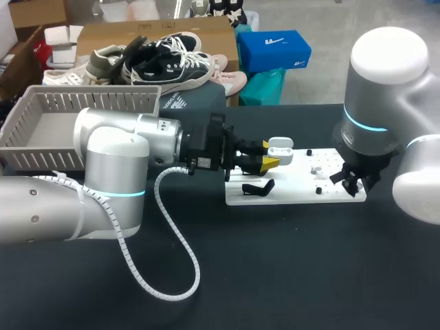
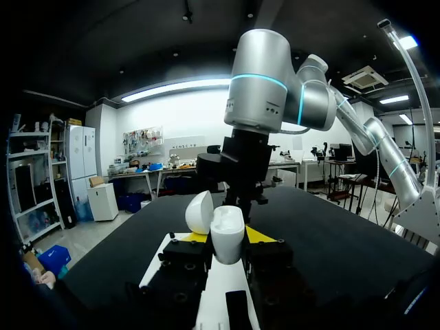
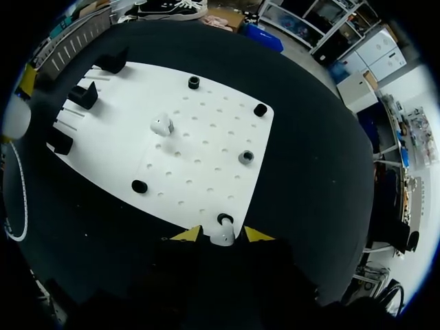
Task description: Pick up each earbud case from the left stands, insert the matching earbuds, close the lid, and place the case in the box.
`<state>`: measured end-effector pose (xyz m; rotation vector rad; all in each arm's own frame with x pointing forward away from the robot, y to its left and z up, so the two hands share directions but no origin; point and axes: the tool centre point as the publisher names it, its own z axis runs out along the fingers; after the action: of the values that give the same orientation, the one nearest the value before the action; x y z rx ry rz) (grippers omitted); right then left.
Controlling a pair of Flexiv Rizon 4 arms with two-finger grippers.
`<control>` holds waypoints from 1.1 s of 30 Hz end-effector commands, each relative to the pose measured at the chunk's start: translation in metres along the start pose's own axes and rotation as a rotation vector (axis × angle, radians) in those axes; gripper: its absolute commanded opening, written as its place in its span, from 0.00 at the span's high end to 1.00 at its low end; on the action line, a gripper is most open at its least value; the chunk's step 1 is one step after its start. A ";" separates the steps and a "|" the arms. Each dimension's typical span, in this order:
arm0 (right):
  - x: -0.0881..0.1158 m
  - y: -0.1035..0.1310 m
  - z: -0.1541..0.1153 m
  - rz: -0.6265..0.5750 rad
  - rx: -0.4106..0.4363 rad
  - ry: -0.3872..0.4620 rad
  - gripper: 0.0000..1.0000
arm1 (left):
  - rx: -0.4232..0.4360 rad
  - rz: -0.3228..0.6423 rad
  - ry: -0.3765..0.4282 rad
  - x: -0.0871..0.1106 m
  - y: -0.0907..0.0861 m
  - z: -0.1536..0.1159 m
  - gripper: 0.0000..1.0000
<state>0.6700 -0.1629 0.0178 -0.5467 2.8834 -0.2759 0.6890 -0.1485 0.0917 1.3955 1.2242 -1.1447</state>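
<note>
The task is at an early middle stage. The left hand (image 1: 269,154) is clamped on a white earbud case (image 1: 280,147), one yellow tip on each side of its body. It holds the case above the left end of the white board (image 1: 295,194), so the pick-up from the stand looks done for this case. The lid (image 2: 199,212) stands open, tipped back from the body, which suits loading. I cannot see into the case, so I cannot tell whether anything is in it yet.

The right hand (image 3: 218,235) is down at the far right end of the board, with a small white earbud (image 3: 221,238) between its yellow tips and a black ring holder just beyond. It is only placed around that earbud, not yet clamped on it. A second white earbud (image 3: 161,124) sits on the board, well apart from the first and nearer the black stands (image 3: 82,96). Those stands carry no case as far as they show.

The grey box (image 1: 89,93) stands at the back left of the counter (image 1: 275,268), and no case shows in the part of it I can see. By my reading, what is left for this case is both earbuds going in, the lid being shut, and the move to the box.
</note>
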 end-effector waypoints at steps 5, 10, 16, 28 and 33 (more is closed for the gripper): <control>0.001 0.000 0.001 0.005 0.006 0.004 0.71 | -0.006 0.001 -0.001 0.000 -0.001 0.000 1.00; 0.003 0.001 0.001 0.007 0.002 0.007 0.70 | -0.006 0.001 -0.001 0.000 -0.001 0.000 1.00; 0.003 0.001 0.003 0.006 -0.001 0.006 0.85 | -0.006 0.001 -0.001 0.000 -0.001 0.000 1.00; 0.005 0.002 -0.002 0.005 -0.002 0.007 1.00 | -0.006 0.001 -0.001 0.000 -0.001 0.000 1.00; 0.007 -0.002 -0.008 0.024 -0.017 -0.007 1.00 | -0.006 0.001 -0.001 0.000 -0.001 0.000 1.00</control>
<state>0.6677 -0.1625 0.0201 -0.5198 2.8952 -0.2512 0.6890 -0.1485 0.0917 1.3954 1.2242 -1.1447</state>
